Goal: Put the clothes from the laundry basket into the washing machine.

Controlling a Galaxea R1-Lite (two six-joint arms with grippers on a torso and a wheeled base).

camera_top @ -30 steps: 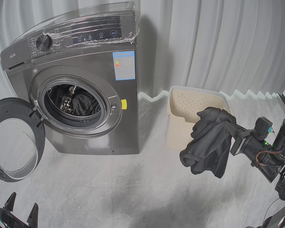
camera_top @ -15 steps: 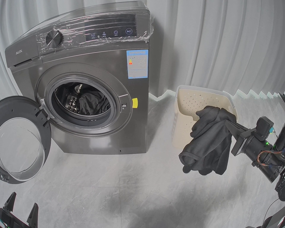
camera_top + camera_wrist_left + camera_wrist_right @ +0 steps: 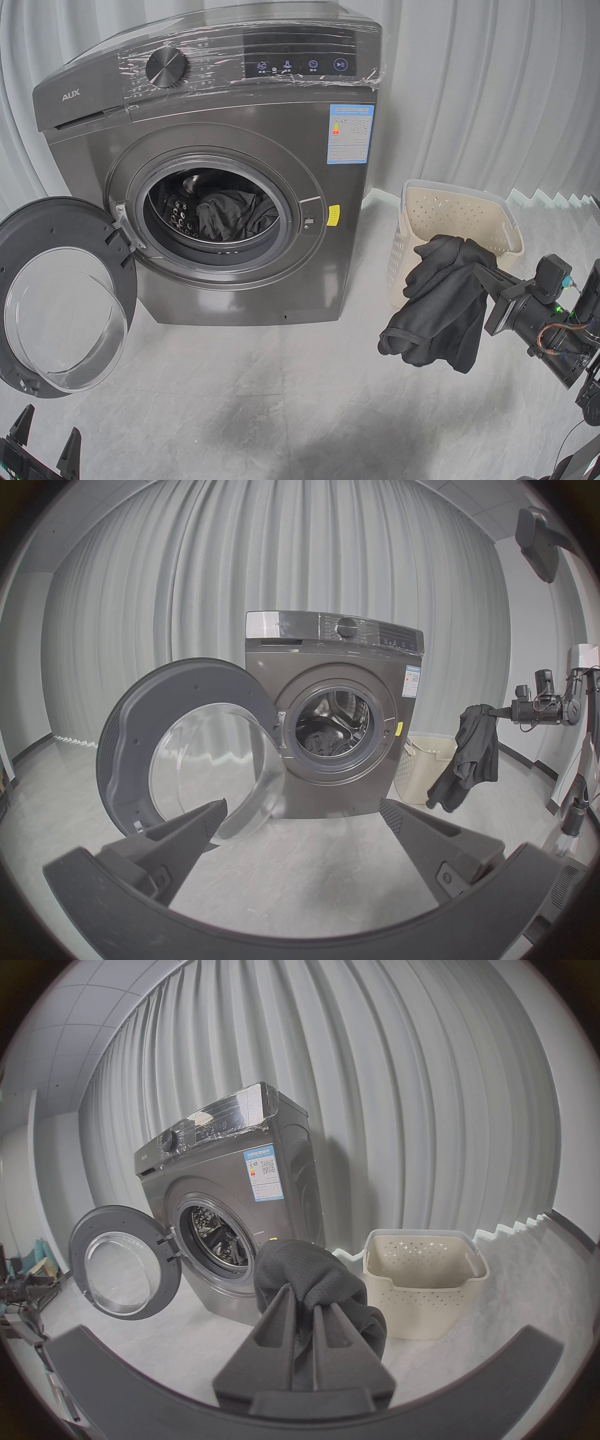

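There is one washing machine (image 3: 237, 125) with its single round door (image 3: 62, 294) swung wide open to the robot's left. One cream laundry basket (image 3: 462, 219) stands on the floor just to the right of the machine. Two dark garments are in sight. One lies inside the drum (image 3: 234, 215). The other, a black garment (image 3: 444, 306), hangs in the air in front of the basket, clear of the floor. The right hand (image 3: 484, 272) is clenched on a bunched fold at the top of it, with the cloth pinched between the two fingers (image 3: 281, 1329). The left hand (image 3: 299, 811) is low and well apart from the machine, its fingers spread wide and grasping nothing. Against the frame a second ago, the whole head view has shifted, so the camera has moved: machine and basket now sit farther right in the picture and the machine looks larger. The right hand has kept its grip, and the garment hangs much as before.
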